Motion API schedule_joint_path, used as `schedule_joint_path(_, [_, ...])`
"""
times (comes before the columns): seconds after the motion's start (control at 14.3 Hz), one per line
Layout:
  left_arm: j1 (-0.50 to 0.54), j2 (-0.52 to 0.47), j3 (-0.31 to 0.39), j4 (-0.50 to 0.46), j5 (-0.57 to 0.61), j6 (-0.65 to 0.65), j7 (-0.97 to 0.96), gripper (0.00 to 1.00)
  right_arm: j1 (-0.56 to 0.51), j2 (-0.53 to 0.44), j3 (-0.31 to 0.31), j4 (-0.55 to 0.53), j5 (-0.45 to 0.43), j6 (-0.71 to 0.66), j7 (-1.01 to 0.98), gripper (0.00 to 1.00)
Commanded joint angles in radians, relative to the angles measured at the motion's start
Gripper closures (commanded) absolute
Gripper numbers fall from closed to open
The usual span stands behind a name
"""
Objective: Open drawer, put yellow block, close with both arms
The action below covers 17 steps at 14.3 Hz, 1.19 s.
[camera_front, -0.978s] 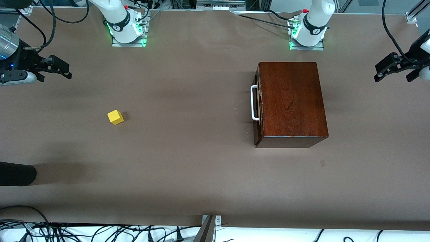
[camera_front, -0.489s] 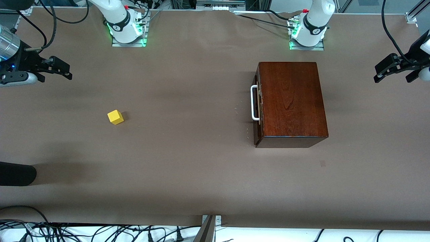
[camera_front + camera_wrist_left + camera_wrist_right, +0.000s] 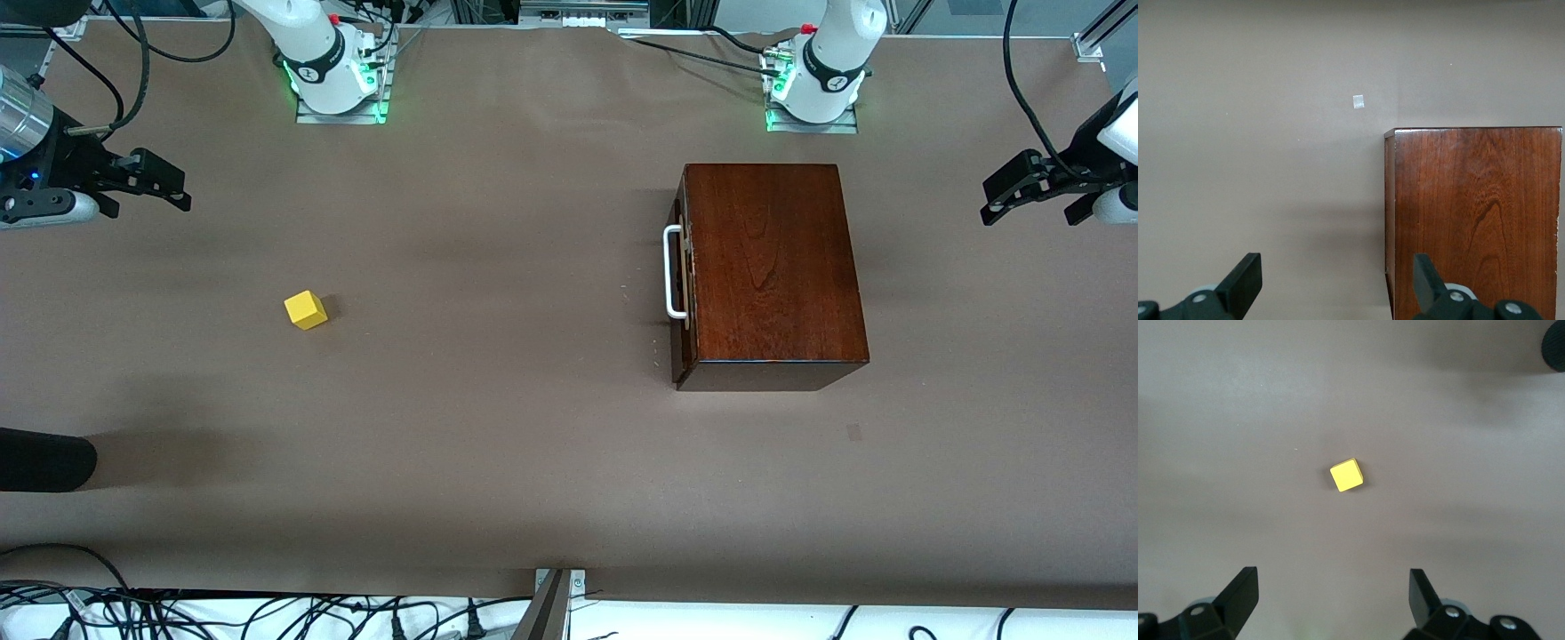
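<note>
The dark mahogany box (image 3: 772, 271) stands toward the left arm's end of the table. Its drawer is shut, with the white bar handle (image 3: 672, 271) on the side that faces the table's middle. The box also shows in the left wrist view (image 3: 1475, 220). The yellow block (image 3: 306, 310) lies on the table toward the right arm's end and shows in the right wrist view (image 3: 1347, 475). My left gripper (image 3: 1013, 189) is open and empty in the air beside the box, at the table's end. My right gripper (image 3: 164, 182) is open and empty in the air at the other end.
The table is covered in brown paper (image 3: 498, 427). A black rounded object (image 3: 44, 460) pokes in at the right arm's end, nearer to the front camera. Cables (image 3: 267, 613) lie along the front edge. A small pale mark (image 3: 1358, 101) is on the paper near the box.
My left gripper has shifted slightly toward the box. My right gripper has barely moved. The box and the block have not moved.
</note>
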Motion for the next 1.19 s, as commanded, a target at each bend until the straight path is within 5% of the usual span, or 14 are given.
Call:
schedule_joint_path(0.0, [-0.006,0.003,-0.003,0.015,-0.012,-0.011,0.009,0.00,0.003,0.000,-0.001,-0.001,-0.005,0.006,-0.008,0.00])
schedule_joint_path(1.12, [-0.007,0.012,-0.022,0.012,-0.007,-0.016,0.011,0.00,0.003,0.000,0.001,-0.002,-0.003,0.010,-0.007,0.00])
